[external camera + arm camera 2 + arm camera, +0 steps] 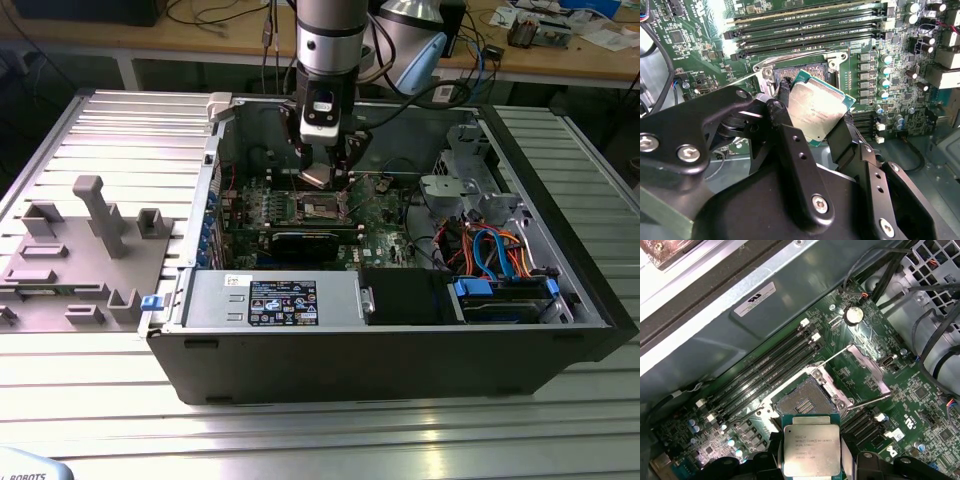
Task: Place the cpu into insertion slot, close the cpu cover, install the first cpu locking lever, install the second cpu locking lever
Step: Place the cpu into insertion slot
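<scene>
1. I have the fingers (783, 92) pinching the cpu (817, 107) by two opposite edges, its silvery face showing in both wrist views
2. The cpu hangs just above the insertion slot (802, 402), not yet seated, and the slot's contact field lies bare
3. The cpu cover (867, 367) stands swung open beside the slot, with two thin metal levers (871, 401) near it
4. Around the slot I see the green motherboard (920, 390), with black memory slots (765, 365) alongside
5. In the exterior view the arm (325, 40) reaches down into the open computer case (400, 340), which lies on the ribbed table (100, 420)
</scene>
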